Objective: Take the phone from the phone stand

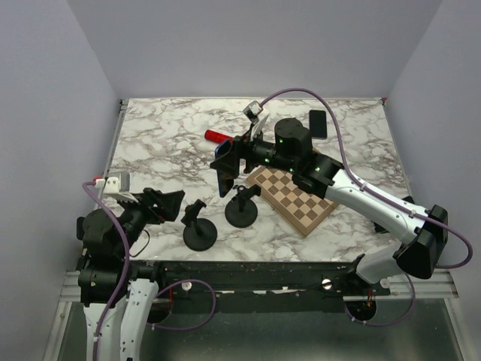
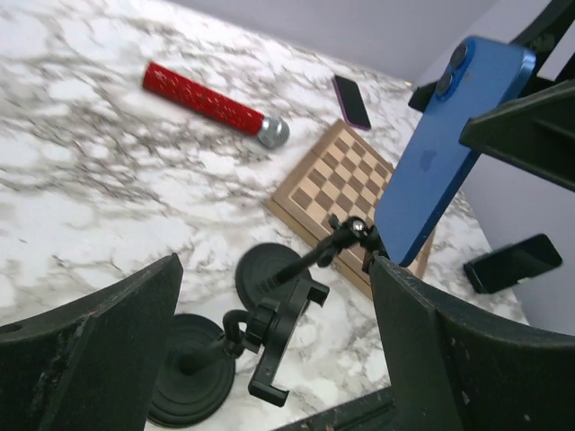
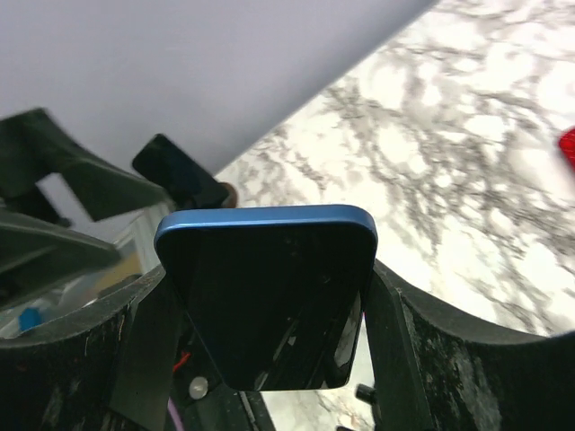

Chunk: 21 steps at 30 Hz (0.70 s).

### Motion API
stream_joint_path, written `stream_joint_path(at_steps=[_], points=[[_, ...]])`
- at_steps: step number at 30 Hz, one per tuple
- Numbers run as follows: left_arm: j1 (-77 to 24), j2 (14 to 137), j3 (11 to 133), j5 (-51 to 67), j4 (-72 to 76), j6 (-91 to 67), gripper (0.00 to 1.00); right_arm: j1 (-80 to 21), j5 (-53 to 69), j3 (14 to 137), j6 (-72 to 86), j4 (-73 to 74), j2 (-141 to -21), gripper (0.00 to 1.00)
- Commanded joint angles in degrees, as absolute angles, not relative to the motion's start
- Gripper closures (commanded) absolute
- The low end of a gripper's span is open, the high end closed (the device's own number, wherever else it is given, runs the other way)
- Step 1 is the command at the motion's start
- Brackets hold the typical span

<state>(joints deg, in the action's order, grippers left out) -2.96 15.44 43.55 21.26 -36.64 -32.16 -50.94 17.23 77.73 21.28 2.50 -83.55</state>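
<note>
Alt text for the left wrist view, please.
A blue phone is held tilted at right by the right gripper, its lower end near the head of a black stand. Behind lie a chessboard, a red tube and a dark phone; a second stand sits nearer.

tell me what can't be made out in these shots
Whether the phone touches the stand: in the left wrist view its bottom corner overlaps the stand's head; in the top view both are dark and small.
Stand, right wrist view: hidden by the phone and the right hand.
Red tube, right wrist view: cut off by the right edge.
Phone screen, right wrist view: dark, nothing readable.
</note>
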Motion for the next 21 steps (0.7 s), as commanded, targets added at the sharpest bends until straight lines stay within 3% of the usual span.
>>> stream_joint_path(at_steps=[1,15,21], points=[[-2.65,19.69,48.77,12.98,-35.92,-25.34,0.07,-50.72,3.34,79.09,19.79,6.09,-79.20,0.99],[-7.65,49.72,69.04,13.59,-22.49,-22.63,0.02,-49.81,-46.79,78.59,14.00,17.83,-78.61,0.99],[-10.63,55.38,75.35,8.32,-20.54,-17.57,0.02,-40.80,-44.99,80.81,16.04,24.30,-81.40,0.99]])
